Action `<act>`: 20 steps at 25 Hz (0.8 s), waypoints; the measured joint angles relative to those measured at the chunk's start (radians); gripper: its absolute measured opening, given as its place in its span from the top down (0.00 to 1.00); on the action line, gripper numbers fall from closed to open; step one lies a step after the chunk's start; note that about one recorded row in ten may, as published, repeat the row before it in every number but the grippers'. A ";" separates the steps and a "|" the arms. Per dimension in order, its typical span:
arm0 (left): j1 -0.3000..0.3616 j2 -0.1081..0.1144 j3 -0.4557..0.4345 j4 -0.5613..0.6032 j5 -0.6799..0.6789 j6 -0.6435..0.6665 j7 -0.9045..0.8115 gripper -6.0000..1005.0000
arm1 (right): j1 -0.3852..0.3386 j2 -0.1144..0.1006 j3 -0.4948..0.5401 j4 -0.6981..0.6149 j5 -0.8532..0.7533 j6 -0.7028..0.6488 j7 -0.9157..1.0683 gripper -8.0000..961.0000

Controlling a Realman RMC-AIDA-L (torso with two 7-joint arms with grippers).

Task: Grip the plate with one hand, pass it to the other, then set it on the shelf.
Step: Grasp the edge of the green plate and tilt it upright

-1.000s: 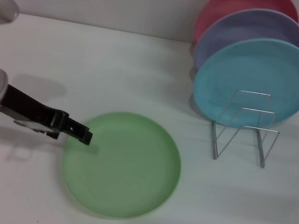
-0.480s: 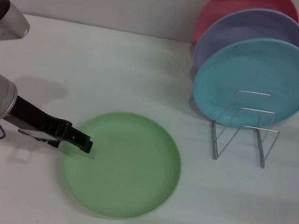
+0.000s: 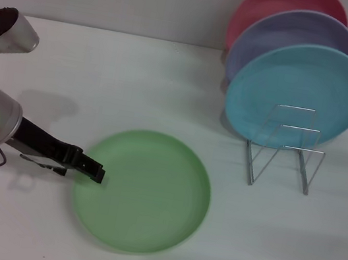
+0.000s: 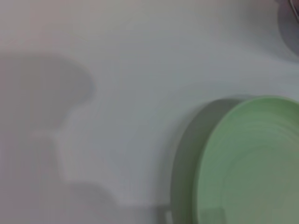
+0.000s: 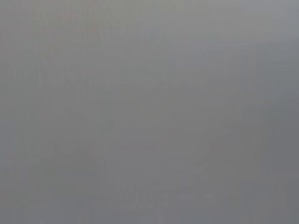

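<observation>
— Where is the round, light green matte plate [image 3: 141, 192]?
— Flat on the white table [image 3: 135, 83], left of the thin silver wire rack [image 3: 286, 147].
— And the left gripper [image 3: 90, 171]?
— At the plate's left rim; whether it grips, I cannot tell.

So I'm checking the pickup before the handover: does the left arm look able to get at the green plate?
Probably yes: the left gripper is already at the green plate's near rim, with only bare table around it.

Green plate [image 3: 143, 192] flat on white table [image 3: 135, 83], left gripper [image 3: 90, 171] at its left rim, wire shelf [image 3: 286, 149] holding three upright plates [image 3: 297, 94]
</observation>
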 joint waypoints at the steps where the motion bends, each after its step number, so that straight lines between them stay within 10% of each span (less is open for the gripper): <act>1: -0.004 0.000 0.000 -0.010 -0.001 0.000 0.004 0.16 | 0.000 0.000 0.000 0.000 0.000 -0.002 0.000 0.29; 8: -0.024 -0.003 0.000 -0.046 -0.003 0.003 0.021 0.16 | -0.002 0.000 0.000 0.000 0.000 -0.007 0.001 0.29; 20: -0.029 -0.001 -0.001 -0.067 0.001 0.023 0.022 0.45 | -0.002 0.000 0.000 0.001 0.000 -0.007 0.001 0.29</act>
